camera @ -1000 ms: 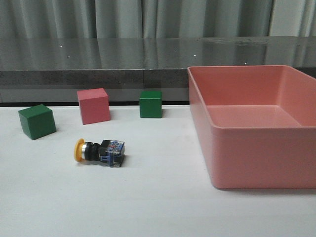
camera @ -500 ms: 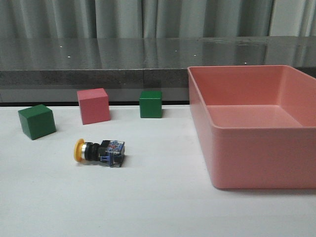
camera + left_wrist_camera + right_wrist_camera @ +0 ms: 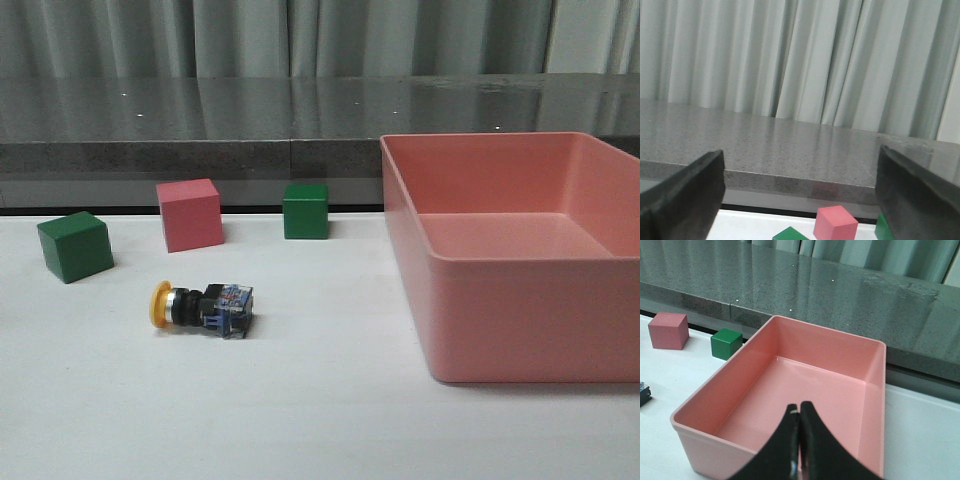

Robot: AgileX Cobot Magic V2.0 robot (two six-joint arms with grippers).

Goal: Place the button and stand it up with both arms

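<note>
The button [image 3: 203, 305] lies on its side on the white table, yellow cap to the left, blue and clear base to the right; a corner of it shows in the right wrist view [image 3: 643, 393]. No arm shows in the front view. My left gripper [image 3: 800, 200] is open and empty, its black fingers [image 3: 682, 200] wide apart, looking toward the pink cube [image 3: 836, 223]. My right gripper [image 3: 799, 410] is shut and empty, above the pink bin [image 3: 790, 390].
A pink cube [image 3: 189, 214] and two green cubes [image 3: 75, 246] [image 3: 305, 210] stand behind the button. A large pink bin [image 3: 520, 290] fills the right side. A grey stone ledge [image 3: 200, 140] runs along the table's far edge.
</note>
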